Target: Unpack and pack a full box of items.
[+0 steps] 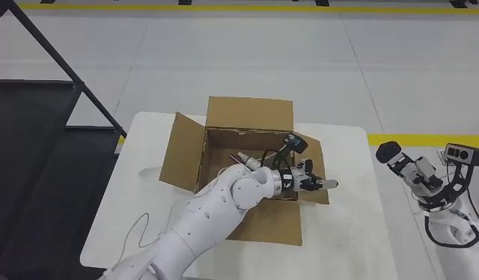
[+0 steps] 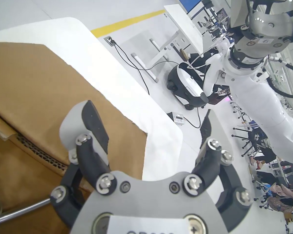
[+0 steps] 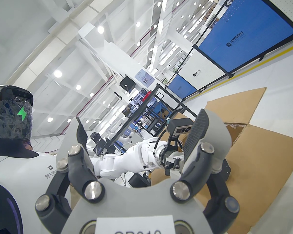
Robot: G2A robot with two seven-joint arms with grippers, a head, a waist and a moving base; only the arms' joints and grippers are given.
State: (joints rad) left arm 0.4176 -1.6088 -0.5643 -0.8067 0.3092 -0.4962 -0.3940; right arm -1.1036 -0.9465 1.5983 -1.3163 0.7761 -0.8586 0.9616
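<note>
Cardboard box (image 1: 249, 114) sits mid-table, nearer the far edge of the white table (image 1: 135, 186), with all four flaps folded out. The left arm lies across the opening and hides the near part of the inside, but a white cylindrical piece can be made out.

Left gripper (image 2: 146, 118) hangs over the box's right flap (image 2: 39, 79), toward the table's right edge. Its fingers are spread wide and hold nothing. Right gripper (image 3: 141, 120) is out past the table's right edge, above the floor, also spread and empty, tilted up toward the box.

Judgement: this is a pick not yet made. To do it well, the left wrist should come back over the opening before it drops, go down straight with the fingers spread, and close only once an item sits squarely between the pads.

In the way: the right wall and its flap lie directly under the gripper and could snag a low sweep. The front flap (image 1: 273, 224) lies under the forearm. A dark frame (image 1: 45, 168) stands off the table's left edge, well apart.
</note>
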